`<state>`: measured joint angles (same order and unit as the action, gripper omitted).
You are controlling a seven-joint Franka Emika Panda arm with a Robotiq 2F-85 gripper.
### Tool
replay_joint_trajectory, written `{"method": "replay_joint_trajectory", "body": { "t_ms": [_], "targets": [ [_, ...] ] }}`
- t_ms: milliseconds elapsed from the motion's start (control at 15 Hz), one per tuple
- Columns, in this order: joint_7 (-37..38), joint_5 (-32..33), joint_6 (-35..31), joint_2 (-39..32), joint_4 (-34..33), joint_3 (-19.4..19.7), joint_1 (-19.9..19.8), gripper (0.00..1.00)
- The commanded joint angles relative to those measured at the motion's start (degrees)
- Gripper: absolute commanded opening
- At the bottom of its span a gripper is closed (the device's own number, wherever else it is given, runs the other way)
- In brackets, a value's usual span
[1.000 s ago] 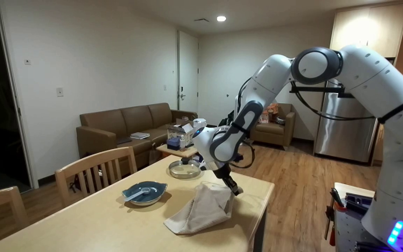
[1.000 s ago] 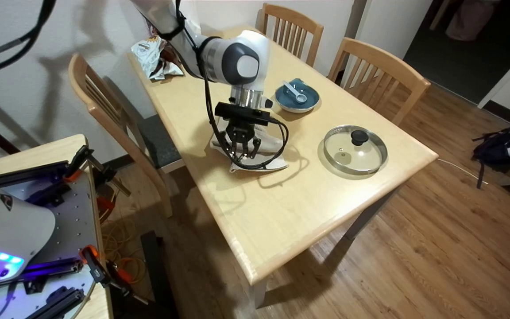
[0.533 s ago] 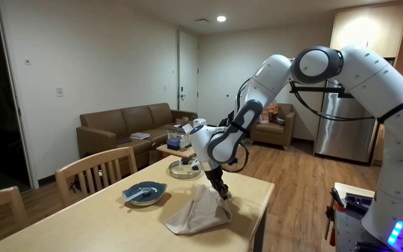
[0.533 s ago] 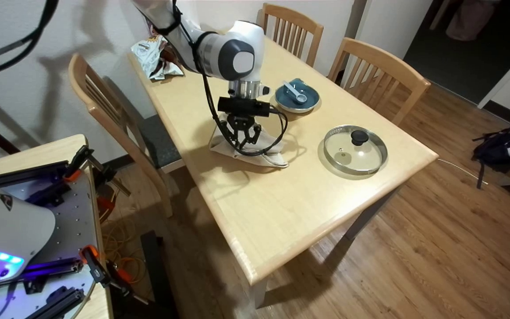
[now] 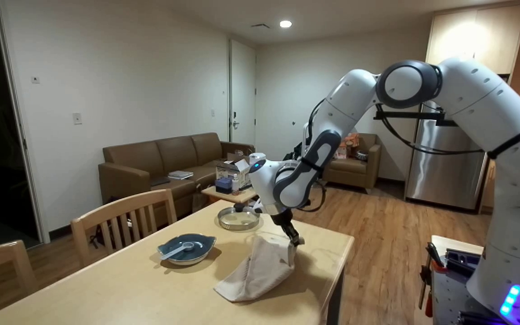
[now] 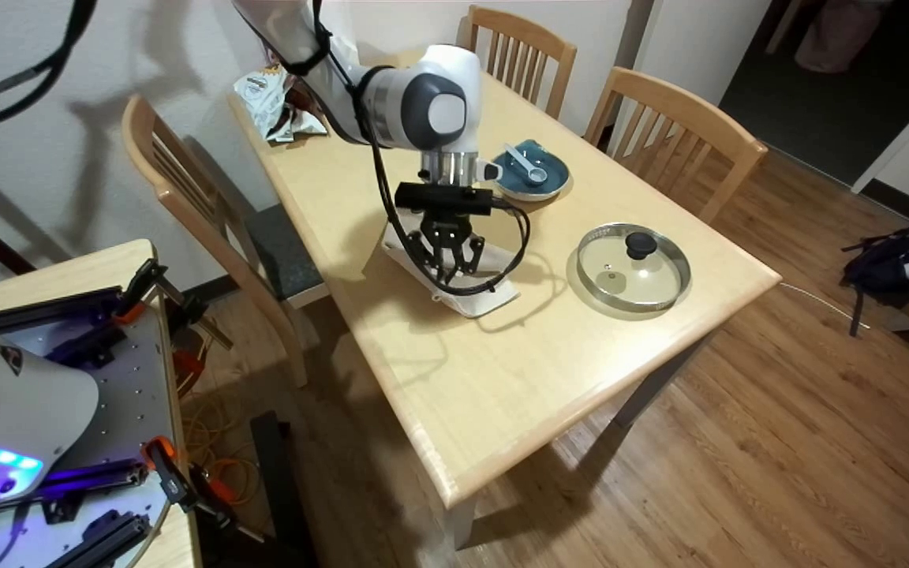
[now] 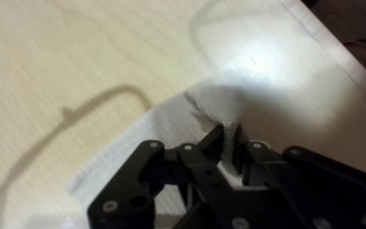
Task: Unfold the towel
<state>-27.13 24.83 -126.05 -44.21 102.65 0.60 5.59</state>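
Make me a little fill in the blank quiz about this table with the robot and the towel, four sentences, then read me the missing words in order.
The gripper is shut on part of the ____ that it is meant to unfold.
Inside, the dish that holds the spoon is coloured ____.
The knob on the clear lid is coloured ____.
The dish and the clear lid both rest on the same ____.

Missing words: towel; blue; black; table.

A measuring spoon [image 6: 529, 167] rests in a blue dish [image 6: 557, 169] on the worktop [image 6: 470, 402]; a glass pot lid [image 6: 633, 276] lies nearby.
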Motion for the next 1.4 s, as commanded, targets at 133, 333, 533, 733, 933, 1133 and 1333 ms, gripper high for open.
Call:
{"method": "replay_joint_trajectory", "body": {
  "t_ms": [133, 333, 533, 733, 933, 1133, 1333],
  "targets": [
    [9.1, 6.8, 8.9, 0.6, 0.5, 6.3, 0.8, 0.04],
    [5.3, 7.1, 12.8, -2.6, -1.8, 4.7, -1.5, 0.04],
    [6.2, 6.5, 11.6, -2.2, -0.6, 4.0, -2.1, 0.09],
    [6.1, 6.5, 11.7, -3.5, -1.3, 3.8, -2.0, 0.09],
    [6.3, 7.2, 11.9, -2.8, -0.7, 4.5, -2.0, 0.04],
    [3.4, 7.9, 11.7, -2.1, 0.5, 4.7, -3.5, 0.04],
    [-3.8, 8.5, 10.8, -2.9, 0.3, 3.3, -6.3, 0.04]
  ]
}}
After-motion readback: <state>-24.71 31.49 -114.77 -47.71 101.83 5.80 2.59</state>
